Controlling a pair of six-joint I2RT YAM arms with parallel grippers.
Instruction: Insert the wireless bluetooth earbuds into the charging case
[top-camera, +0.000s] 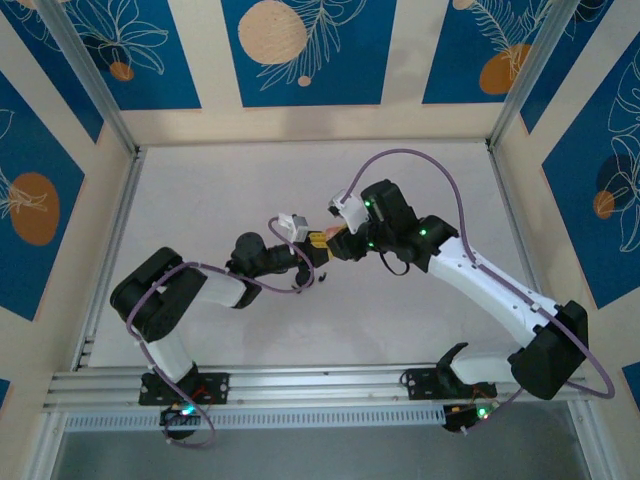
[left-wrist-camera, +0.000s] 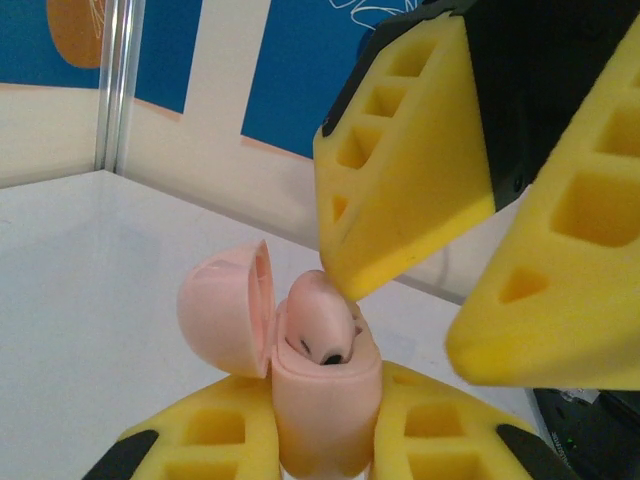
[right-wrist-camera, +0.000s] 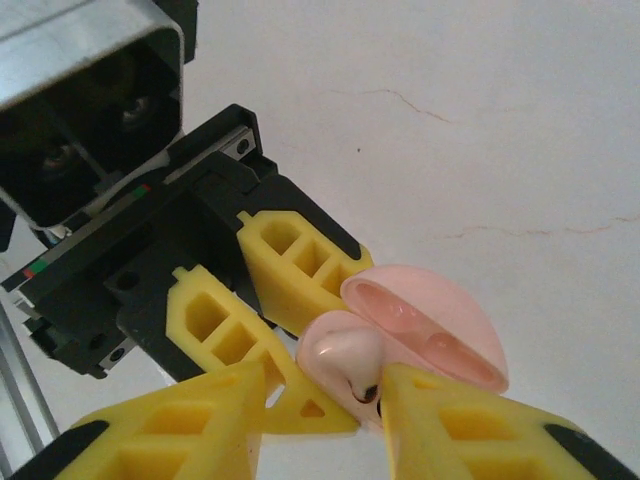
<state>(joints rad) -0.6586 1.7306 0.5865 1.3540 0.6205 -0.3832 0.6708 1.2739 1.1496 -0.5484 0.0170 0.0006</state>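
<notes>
The left arm (top-camera: 185, 290) reaches from its base at the near left corner in toward the middle of the pale surface (top-camera: 250, 190), a purple cable (top-camera: 150, 300) looping along it. In the left wrist view its yellow jaws are clenched on the body of a pale pink charging case (left-wrist-camera: 325, 400), one jaw pressing each side, and the case is held upright and clear of the surface. The case's domed lid (left-wrist-camera: 225, 310) is swung open to the left on its hinge and stands almost vertical. A pale pink earbud (left-wrist-camera: 318, 315) sits in the mouth of the case just right of the lid, with its rounded back standing above the rim and a small dark spot at its lower edge. In the right wrist view the same earbud (right-wrist-camera: 340, 352) lies at the near edge of the case, with the open lid (right-wrist-camera: 440, 325) beside it showing two shallow hollows inside. The right jaws come down onto the case from the upper right and are released. They stand apart with the earbud between them, and one tip touches or nearly touches the top of the bud while the other is clear of it. In the top view the two sets of jaws meet near the middle of the surface. The right arm (top-camera: 480, 275) slopes away from there to its base at the near right, with a second cable (top-camera: 440, 170) arching over it.
</notes>
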